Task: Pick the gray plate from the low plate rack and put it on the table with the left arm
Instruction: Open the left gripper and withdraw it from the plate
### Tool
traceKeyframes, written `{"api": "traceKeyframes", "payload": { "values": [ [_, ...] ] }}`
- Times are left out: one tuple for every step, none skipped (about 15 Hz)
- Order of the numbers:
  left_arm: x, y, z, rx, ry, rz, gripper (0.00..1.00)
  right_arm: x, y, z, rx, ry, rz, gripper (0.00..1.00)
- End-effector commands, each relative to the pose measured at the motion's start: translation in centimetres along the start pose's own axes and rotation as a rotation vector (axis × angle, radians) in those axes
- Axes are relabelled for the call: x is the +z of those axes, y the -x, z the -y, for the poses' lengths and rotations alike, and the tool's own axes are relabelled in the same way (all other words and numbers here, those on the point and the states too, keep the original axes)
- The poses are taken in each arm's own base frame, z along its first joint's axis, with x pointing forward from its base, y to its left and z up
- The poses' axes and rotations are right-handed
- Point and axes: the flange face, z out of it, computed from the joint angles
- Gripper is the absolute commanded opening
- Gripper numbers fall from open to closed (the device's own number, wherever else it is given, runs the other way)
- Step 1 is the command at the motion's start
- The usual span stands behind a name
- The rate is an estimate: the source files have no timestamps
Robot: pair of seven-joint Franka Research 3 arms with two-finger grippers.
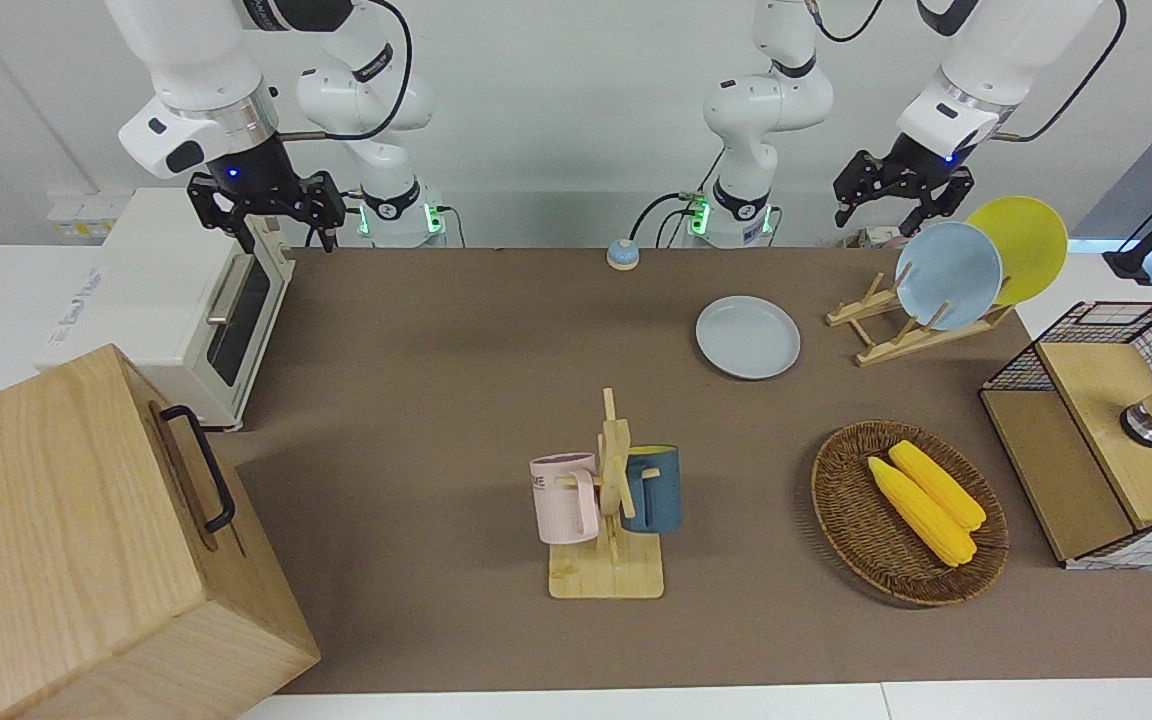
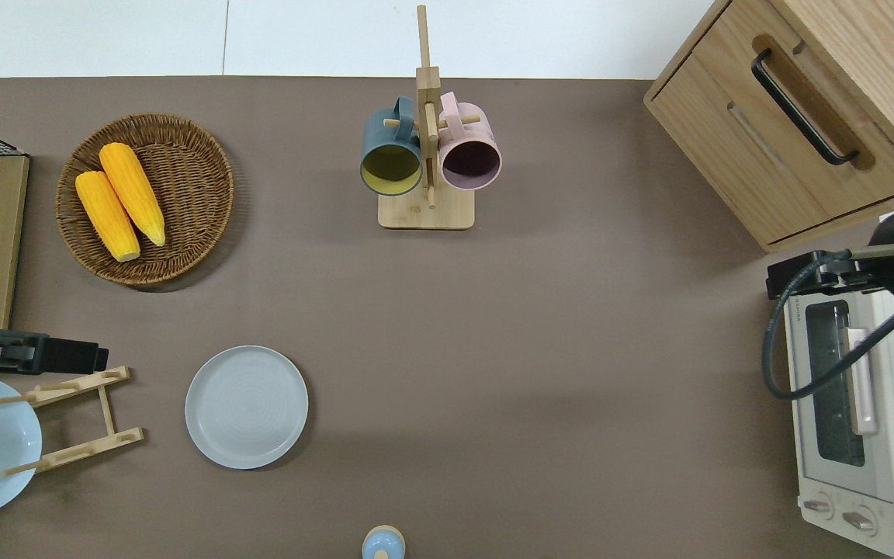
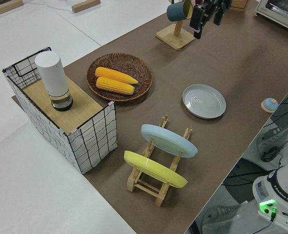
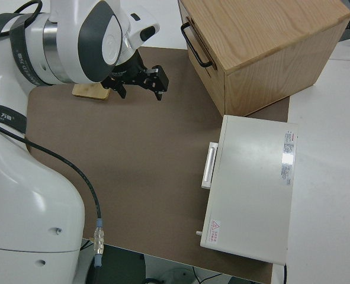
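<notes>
The gray plate (image 1: 747, 337) (image 2: 246, 407) (image 3: 204, 101) lies flat on the brown table (image 1: 456, 400), beside the low plate rack (image 1: 881, 340) (image 2: 74, 419) (image 3: 156, 187) on the side toward the right arm. My left gripper (image 1: 898, 200) (image 2: 47, 355) hangs open in the air with nothing between its fingers. It is over the edge of the rack that lies farther from the robots. My right gripper (image 1: 266, 215) (image 4: 140, 86) is open and parked.
A light-blue plate (image 1: 948, 275) and a yellow plate (image 1: 1021, 245) lean in the rack. A basket of corn (image 1: 908, 512), a mug stand with two mugs (image 1: 608, 500), a wire-sided box (image 1: 1106, 430), a toaster oven (image 1: 186, 300), a wooden cabinet (image 1: 76, 540) and a small blue bell (image 1: 622, 254) stand around.
</notes>
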Motion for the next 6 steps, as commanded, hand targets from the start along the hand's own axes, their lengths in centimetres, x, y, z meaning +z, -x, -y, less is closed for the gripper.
{"api": "traceKeyframes", "payload": {
  "values": [
    [-0.41, -0.05, -0.25, -0.006, -0.024, 0.012, 1.00, -0.26, 0.03, 0.10, 0.002, -0.003, -0.004, 0.983],
    [-0.41, -0.04, -0.15, -0.007, -0.033, 0.013, 1.00, -0.27, 0.01, 0.10, 0.002, -0.003, -0.005, 0.983],
    [-0.33, -0.03, -0.15, -0.005, -0.047, 0.016, 1.00, -0.26, 0.03, 0.10, 0.002, -0.003, -0.004, 0.983],
    [-0.31, 0.01, -0.26, -0.005, -0.054, 0.018, 1.00, -0.27, 0.01, 0.10, 0.002, -0.003, -0.005, 0.983],
    [-0.30, -0.01, -0.35, -0.005, -0.053, 0.018, 1.00, -0.27, 0.01, 0.10, 0.002, -0.003, -0.005, 0.983],
    [-0.30, 0.04, -0.35, -0.005, -0.054, 0.018, 1.00, -0.27, 0.01, 0.10, 0.002, -0.003, -0.005, 0.983]
  ]
}}
